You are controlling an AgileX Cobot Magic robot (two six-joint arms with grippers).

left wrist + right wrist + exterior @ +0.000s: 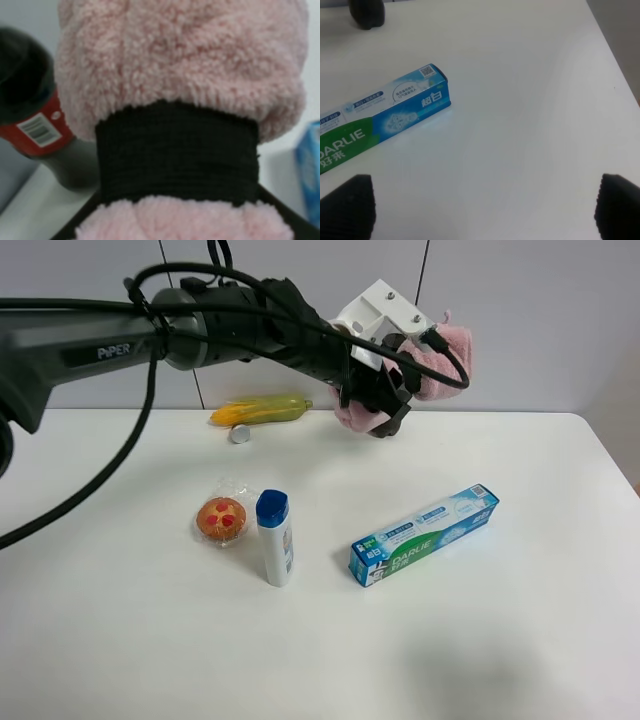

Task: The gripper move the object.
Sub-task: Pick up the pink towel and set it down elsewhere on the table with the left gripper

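Exterior: left gripper (385, 400) has its jaws clamped on the pink plush item (440, 360), held in the air over the far tabletop (500, 640), right of the corn (262, 411).
Risk: the pile compresses, so it could slip out and drop.
Count, one each: plush item, corn, small cap (240, 434), wrapped pastry (222, 518), white bottle (274, 537), toothpaste box (424, 534).

Left wrist: plush fills the view. One dark red-label bottle (30, 115) sits close beside it, and a swing could knock it.

Right wrist: right gripper (482, 205) has its jaws apart and empty, near the box.
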